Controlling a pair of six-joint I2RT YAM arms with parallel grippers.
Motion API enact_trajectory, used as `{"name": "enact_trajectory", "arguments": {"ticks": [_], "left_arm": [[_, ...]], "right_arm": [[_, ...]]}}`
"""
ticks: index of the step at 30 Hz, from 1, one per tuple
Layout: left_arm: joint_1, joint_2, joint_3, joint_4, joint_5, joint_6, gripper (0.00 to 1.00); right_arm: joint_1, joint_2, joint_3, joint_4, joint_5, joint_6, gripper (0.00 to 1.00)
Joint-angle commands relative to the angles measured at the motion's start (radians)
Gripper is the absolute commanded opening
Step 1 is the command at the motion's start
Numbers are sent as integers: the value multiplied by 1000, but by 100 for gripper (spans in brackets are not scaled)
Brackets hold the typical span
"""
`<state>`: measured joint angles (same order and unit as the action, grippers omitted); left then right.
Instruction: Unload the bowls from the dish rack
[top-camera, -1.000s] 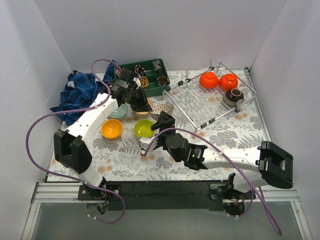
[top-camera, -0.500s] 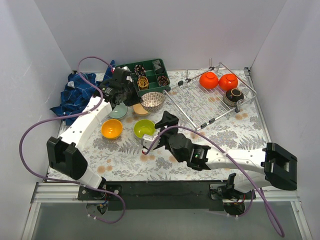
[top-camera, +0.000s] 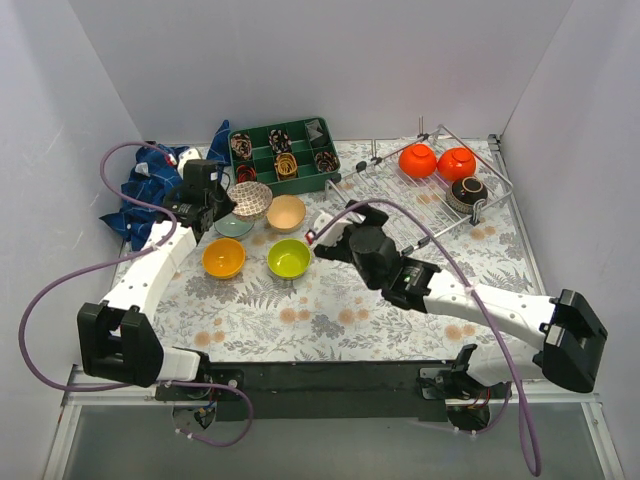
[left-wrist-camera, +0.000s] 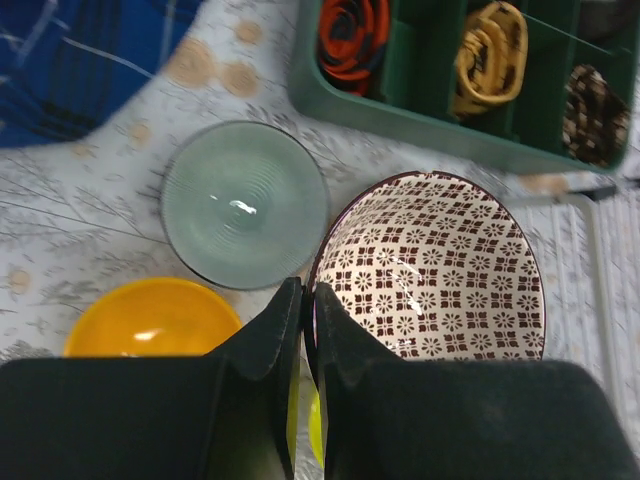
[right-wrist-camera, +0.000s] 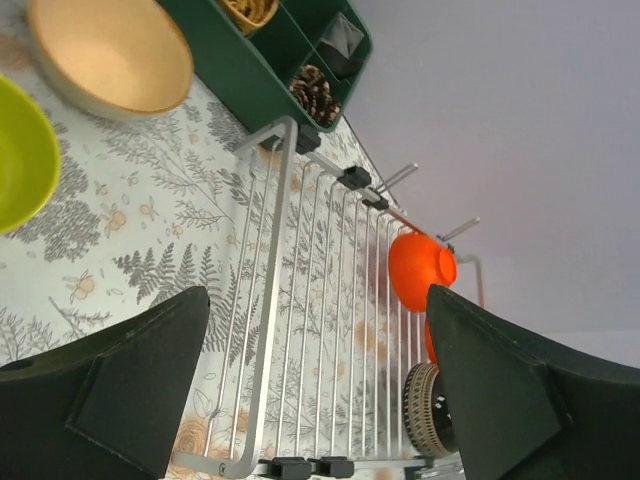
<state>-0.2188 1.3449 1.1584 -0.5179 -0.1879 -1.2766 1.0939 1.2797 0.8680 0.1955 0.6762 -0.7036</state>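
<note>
My left gripper (top-camera: 218, 203) is shut on the rim of the white dotted-pattern bowl (top-camera: 251, 198), holding it beside the pale mint bowl (top-camera: 233, 226); the grip shows in the left wrist view (left-wrist-camera: 308, 292), with the bowl (left-wrist-camera: 430, 265) to its right. The beige (top-camera: 286, 212), yellow-orange (top-camera: 223, 257) and lime green (top-camera: 289, 258) bowls sit on the table. The dish rack (top-camera: 400, 212) holds two red-orange bowls (top-camera: 417, 160) (top-camera: 456, 163) and the dark patterned bowl (top-camera: 468, 192). My right gripper (top-camera: 326, 236) is open and empty, just left of the rack (right-wrist-camera: 330, 300).
The green compartment tray (top-camera: 280, 155) stands at the back, close behind the dotted bowl. A blue cloth (top-camera: 150, 185) lies bunched at the far left. The white walls close in on the table's left, back and right.
My left gripper carried the dotted bowl leftwards, away from the rack to beside the mint bowl. My right gripper swung from by the lime green bowl back towards the rack's near-left corner.
</note>
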Motion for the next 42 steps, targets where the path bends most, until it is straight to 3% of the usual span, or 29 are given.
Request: {"name": "enact_trajectory", "arguments": {"ticks": [1, 12, 22, 25, 29, 30, 32, 33, 36, 42], "left_arm": [[27, -12, -46, 205, -134, 74, 0], [67, 105, -172, 410, -209, 118, 0], [90, 132, -273, 507, -199, 114, 0], [91, 126, -293, 512, -188, 117, 9], [91, 86, -270, 471, -138, 117, 38], [91, 79, -240, 448, -121, 106, 53], [91, 45, -215, 385, -75, 106, 68], [90, 30, -189, 360, -59, 103, 80], [91, -26, -157, 262, -9, 108, 95], [91, -98, -45, -5, 105, 99, 98]], "right_arm": [[-92, -52, 71, -111, -53, 269, 98], [-255, -121, 35, -223, -139, 464, 98], [-356, -152, 20, -268, -158, 510, 97], [-387, -143, 29, -275, -147, 516, 97], [-443, -126, 61, -284, -122, 513, 98], [-453, -123, 69, -286, -116, 504, 98], [-492, -106, 89, -286, -102, 490, 98], [-509, -97, 98, -286, -104, 475, 98], [-584, -37, 141, -286, -102, 449, 98], [-735, 123, 265, -246, -168, 365, 97]]}}
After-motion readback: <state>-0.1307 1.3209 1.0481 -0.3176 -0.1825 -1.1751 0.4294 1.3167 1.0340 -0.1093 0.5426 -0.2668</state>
